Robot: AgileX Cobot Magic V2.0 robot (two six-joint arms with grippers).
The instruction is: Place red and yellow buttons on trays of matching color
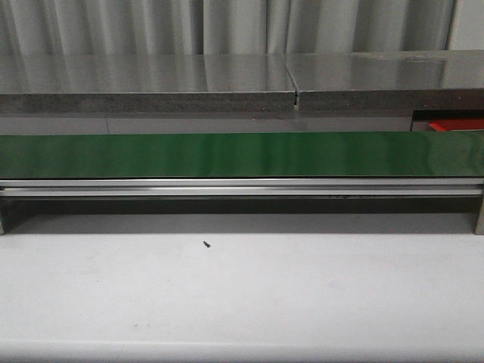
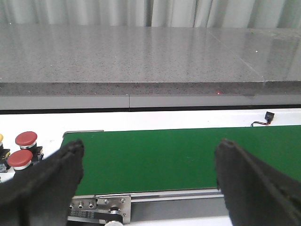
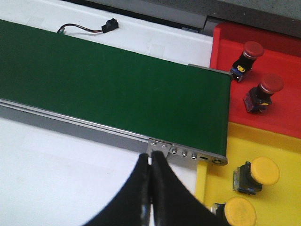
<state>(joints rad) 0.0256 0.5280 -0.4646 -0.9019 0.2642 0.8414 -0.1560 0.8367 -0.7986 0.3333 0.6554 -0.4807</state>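
left tool (image 2: 148,181): jaws wide apart over green belt (image 2: 188,157) | right tool (image 3: 151,188): closed, empty | two red buttons (image 3: 256,77) on red tray (image 3: 225,42), two yellow buttons (image 3: 254,188) on yellow tray (image 3: 282,146) | two more red buttons (image 2: 22,149) beside belt end

no legible text (any view)

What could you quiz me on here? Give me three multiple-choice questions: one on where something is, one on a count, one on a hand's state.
1. Where do the two yellow buttons lie?
A. yellow tray
B. belt
C. red tray

2. How many red buttons lie in the red tray?
A. one
B. two
C. four

3. How is the left hand?
A. shut
B. open
C. holding a button

Answers:
1 A: both yellow buttons lie in the yellow tray.
2 B: two red buttons lie in the red tray.
3 B: the left hand has its fingers wide apart over the belt.
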